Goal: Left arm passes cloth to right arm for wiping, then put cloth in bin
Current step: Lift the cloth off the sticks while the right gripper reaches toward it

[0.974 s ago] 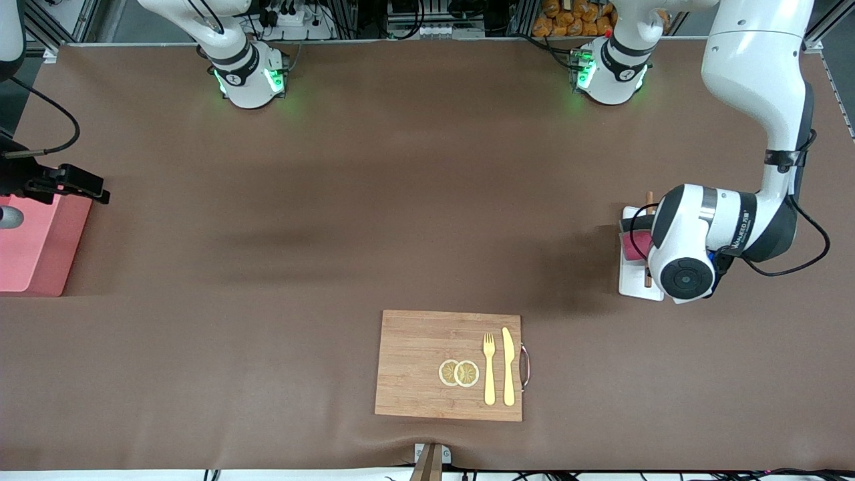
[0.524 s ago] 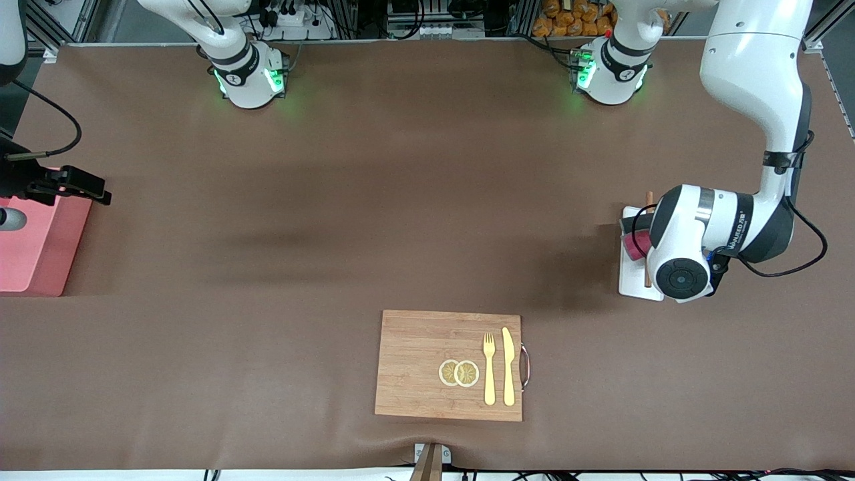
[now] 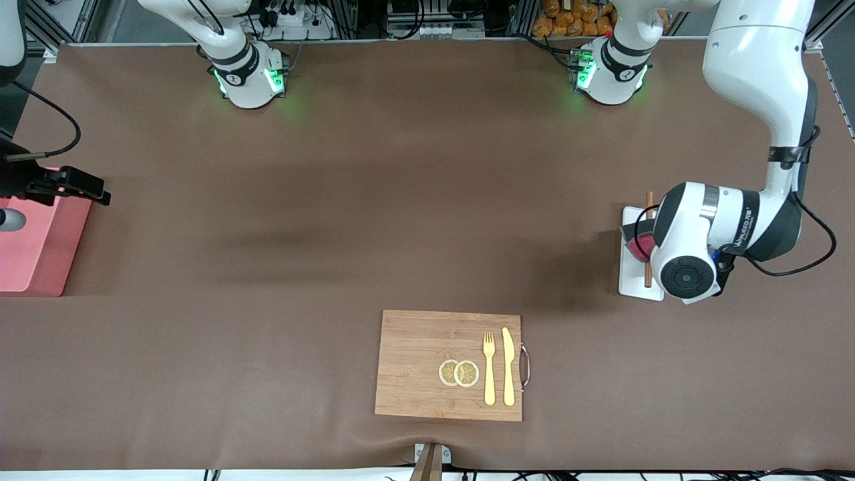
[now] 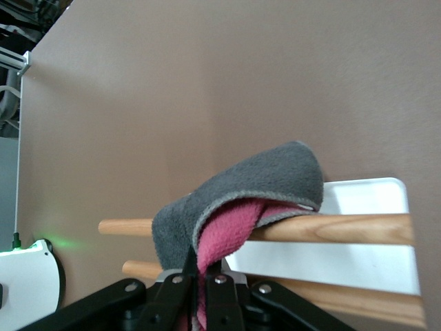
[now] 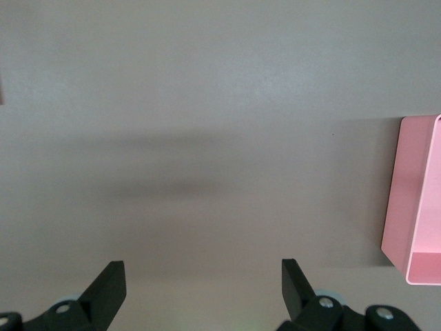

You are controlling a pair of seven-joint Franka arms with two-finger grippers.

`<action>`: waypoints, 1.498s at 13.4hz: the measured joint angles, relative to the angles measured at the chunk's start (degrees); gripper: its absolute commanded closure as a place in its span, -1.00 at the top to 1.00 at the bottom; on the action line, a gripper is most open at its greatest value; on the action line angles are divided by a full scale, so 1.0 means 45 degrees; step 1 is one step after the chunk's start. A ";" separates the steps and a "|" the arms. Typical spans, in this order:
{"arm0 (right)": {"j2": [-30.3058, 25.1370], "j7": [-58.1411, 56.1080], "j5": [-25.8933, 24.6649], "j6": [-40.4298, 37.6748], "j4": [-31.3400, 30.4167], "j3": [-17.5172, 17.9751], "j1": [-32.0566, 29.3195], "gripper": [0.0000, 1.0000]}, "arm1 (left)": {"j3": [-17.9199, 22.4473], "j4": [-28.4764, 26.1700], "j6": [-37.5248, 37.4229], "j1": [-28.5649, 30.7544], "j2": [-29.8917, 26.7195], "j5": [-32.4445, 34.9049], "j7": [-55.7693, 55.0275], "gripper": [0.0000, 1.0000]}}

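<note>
Brown matting covers the table (image 3: 401,200), and at the left arm's end the left arm (image 3: 755,80) bends down over the white rack (image 3: 631,280), its left gripper (image 4: 200,289) clenched on the hanging edge of the cloth (image 4: 241,200), which drapes grey face up over a wooden rod (image 4: 344,227) of that rack. A second ago those fingers stood wide apart, and the wrist has since shifted slightly. At the right arm's end the right arm waits, its right gripper (image 5: 200,283) spread wide and holding nothing beside the pink bin (image 3: 33,247), unchanged; a cutting board (image 3: 414,367) lies nearest the front camera.
</note>
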 measured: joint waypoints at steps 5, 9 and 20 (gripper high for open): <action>0.0012 0.0298 0.0108 -0.0023 0.0055 0.0108 0.0106 1.00 | -0.1414 0.1161 -0.1249 -0.0017 -0.1438 -0.0188 0.0136 -1.00; 0.0011 0.3058 0.1750 -0.0818 0.0188 0.0123 0.0217 1.00 | -0.2871 0.1762 -0.1465 -0.0064 -0.1957 -0.1311 0.0207 -1.00; 0.1745 1.5856 0.7791 -0.0338 0.0224 0.0264 0.3209 1.00 | -0.5051 0.2672 0.2682 -0.0559 -0.1724 -0.7186 -0.0177 -1.00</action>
